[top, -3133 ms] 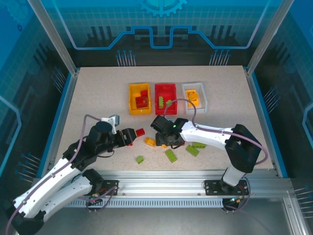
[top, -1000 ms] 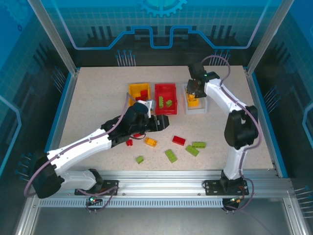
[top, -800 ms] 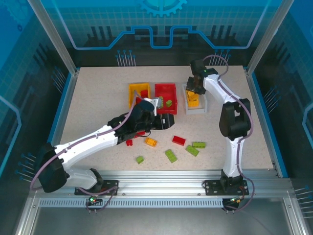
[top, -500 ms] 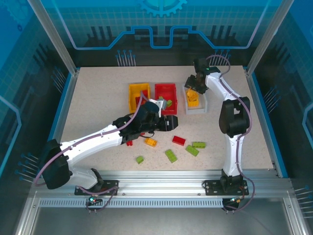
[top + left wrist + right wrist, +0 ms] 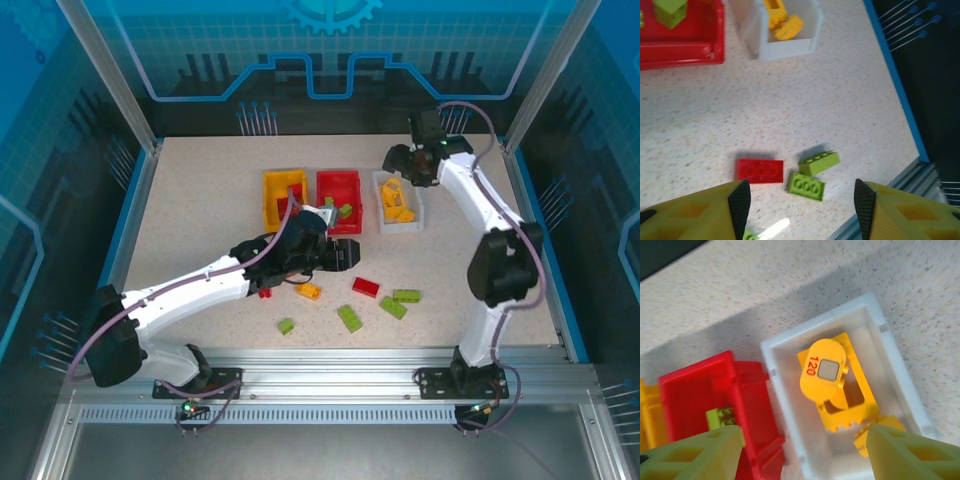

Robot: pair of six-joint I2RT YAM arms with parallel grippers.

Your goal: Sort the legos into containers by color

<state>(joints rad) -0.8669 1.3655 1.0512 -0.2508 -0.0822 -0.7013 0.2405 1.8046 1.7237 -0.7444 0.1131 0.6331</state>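
Three bins stand in a row: yellow-orange (image 5: 267, 205) with red bricks, red (image 5: 322, 205) with green ones, white (image 5: 418, 212) with yellow ones. My left gripper (image 5: 347, 253) hangs open in front of the red bin, above the loose red brick (image 5: 365, 287). Through its wrist camera the red brick (image 5: 759, 170) and two green bricks (image 5: 806, 186) (image 5: 819, 162) lie between the spread pads (image 5: 740, 200). My right gripper (image 5: 398, 162) is open and empty over the white bin's (image 5: 782, 390) far end, above a round yellow piece (image 5: 823, 371).
More loose bricks lie toward the front: an orange one (image 5: 308, 291), a small red one (image 5: 264, 292), green ones (image 5: 350, 318) (image 5: 286, 326). The blue table border (image 5: 895, 85) and the metal rail run close to the right of the green pair.
My right gripper carried a yellow piece from the loose pile to the white bin, let it go, and drew back to the far right. My left arm stretched right toward the red brick.
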